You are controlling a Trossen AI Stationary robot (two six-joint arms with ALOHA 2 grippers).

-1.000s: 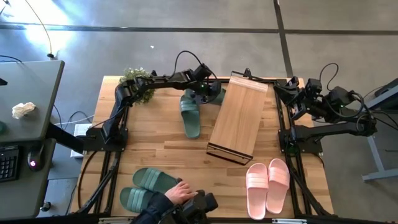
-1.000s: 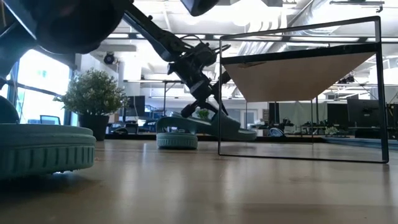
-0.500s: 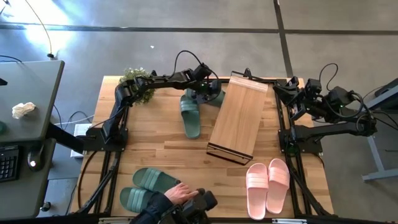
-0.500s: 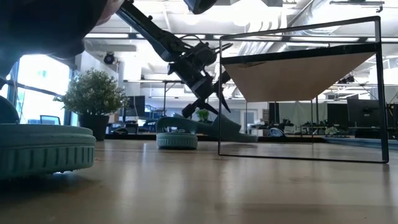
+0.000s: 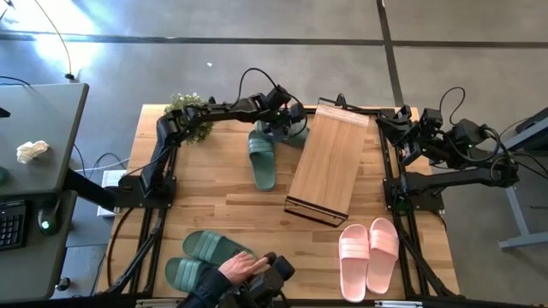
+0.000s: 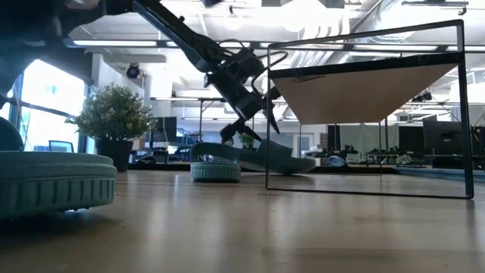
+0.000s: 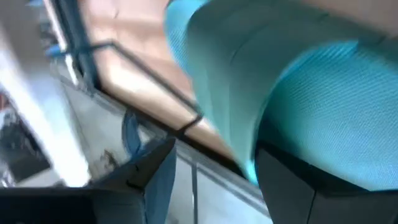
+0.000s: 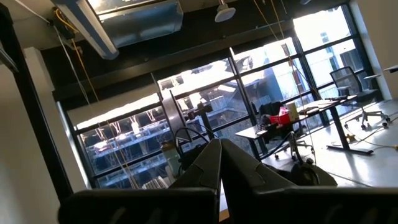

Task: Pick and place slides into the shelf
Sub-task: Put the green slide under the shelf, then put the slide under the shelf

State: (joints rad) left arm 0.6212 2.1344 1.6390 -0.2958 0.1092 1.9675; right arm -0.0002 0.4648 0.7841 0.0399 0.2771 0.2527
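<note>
Since a second ago the left tool (image 5: 287, 120) has spread its fingers and lifted slightly off the green slide (image 5: 289, 133) it was gripping; that slide now lies free at the shelf's far left corner, its toe end poking under the shelf (image 5: 330, 162). The person's hand (image 5: 237, 267) at the bench's near edge has also slid a little to the left on its green slide.

The left arm reaches from about 9 o'clock across the far side of the bench (image 5: 223, 205) to about 12 o'clock, elbow bent, wrist angled down. In the low view its tool (image 6: 254, 114) hangs just above the slide (image 6: 273, 158), fingers wide apart and holding nothing. The right half of the left wrist view is filled with blurred green slide (image 7: 292, 93).

The right arm is folded back at about 2 o'clock, off the bench's right edge. Its tool (image 8: 221, 163) points up at the room's windows, fingers pressed together and empty.

The shelf lies at a slant right of centre. A second green slide (image 5: 262, 158) lies just left of it, at about 11 o'clock. A green pair (image 5: 201, 257) sits at 7 o'clock, under the person's hand. A pink pair (image 5: 368, 253) sits at 5 o'clock. A potted plant (image 5: 190, 111) stands at the far left corner.

No brand, label or writing can be read.
</note>
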